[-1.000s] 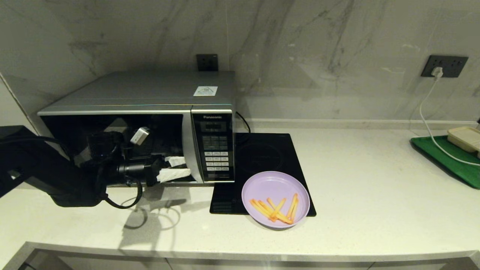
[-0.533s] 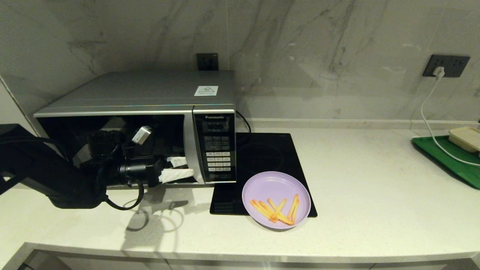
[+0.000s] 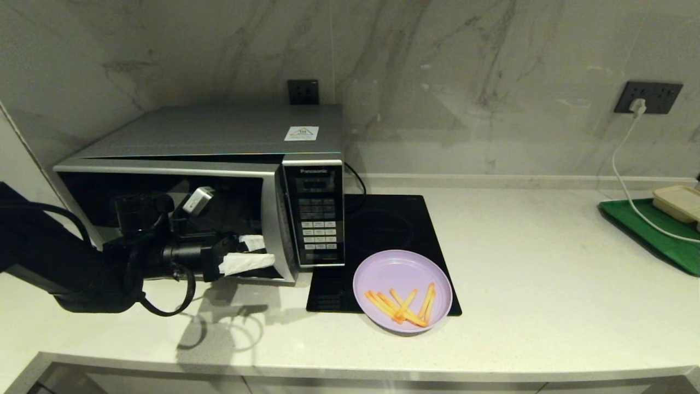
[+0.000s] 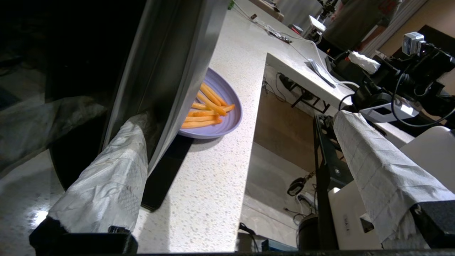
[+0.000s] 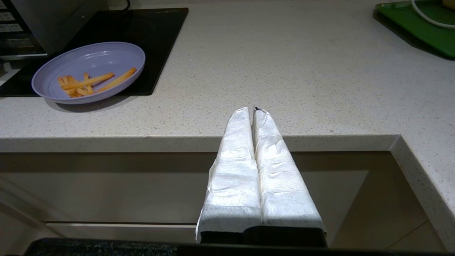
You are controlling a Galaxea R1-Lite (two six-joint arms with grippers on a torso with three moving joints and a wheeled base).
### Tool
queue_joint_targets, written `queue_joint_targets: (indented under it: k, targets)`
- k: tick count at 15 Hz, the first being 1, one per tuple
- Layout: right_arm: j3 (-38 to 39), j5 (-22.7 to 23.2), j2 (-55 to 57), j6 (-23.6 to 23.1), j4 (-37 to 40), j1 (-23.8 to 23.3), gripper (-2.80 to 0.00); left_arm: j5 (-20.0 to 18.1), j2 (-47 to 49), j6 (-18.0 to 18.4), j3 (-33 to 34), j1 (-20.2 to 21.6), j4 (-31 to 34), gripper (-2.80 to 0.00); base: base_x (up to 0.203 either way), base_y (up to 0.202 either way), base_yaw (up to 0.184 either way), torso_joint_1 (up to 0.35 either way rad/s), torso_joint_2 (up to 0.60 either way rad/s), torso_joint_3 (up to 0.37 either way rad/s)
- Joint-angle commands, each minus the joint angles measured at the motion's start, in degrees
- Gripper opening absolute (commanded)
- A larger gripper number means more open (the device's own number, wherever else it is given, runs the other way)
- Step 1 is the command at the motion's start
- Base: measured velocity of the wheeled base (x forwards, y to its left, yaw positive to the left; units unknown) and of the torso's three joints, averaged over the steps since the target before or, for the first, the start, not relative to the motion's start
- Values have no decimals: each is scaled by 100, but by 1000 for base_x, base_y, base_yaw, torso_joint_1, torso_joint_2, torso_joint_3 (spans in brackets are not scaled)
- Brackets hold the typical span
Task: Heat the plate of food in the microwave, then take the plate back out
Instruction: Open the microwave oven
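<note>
The left gripper (image 3: 257, 253), fingers spread, has hooked the microwave (image 3: 219, 180) door, now swung ajar; the plate of food (image 3: 402, 290) waits beyond its fingertips.

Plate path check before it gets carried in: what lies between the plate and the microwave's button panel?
In the head view, only the black hob lies between; the plate overlaps its front corner and the microwave stands alongside.
</note>
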Motion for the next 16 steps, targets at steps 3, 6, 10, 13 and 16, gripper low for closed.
queue_joint_targets:
  k: [3,6,10,13,16]
  targets:
    - [-1,0,0,-2,-1,0,-280,5,-547,20,665,303,-39,0,0,0,0,0,0,0]
    - [-1,0,0,2,-1,0,-280,8,-1240,25,1166,745,-38,-71,0,0,0,0,0,0]
    - [-1,0,0,-1,-1,0,-280,31,-2587,-21,1840,1523,3,-280,0,0,0,0,0,0]
    - [-1,0,0,7,-1,0,-280,558,-3755,-269,1894,1930,20,-280,0,0,0,0,0,0]
    - [-1,0,0,7,-1,0,-280,1424,-4906,-793,1223,1976,503,-280,0,0,0,0,0,0]
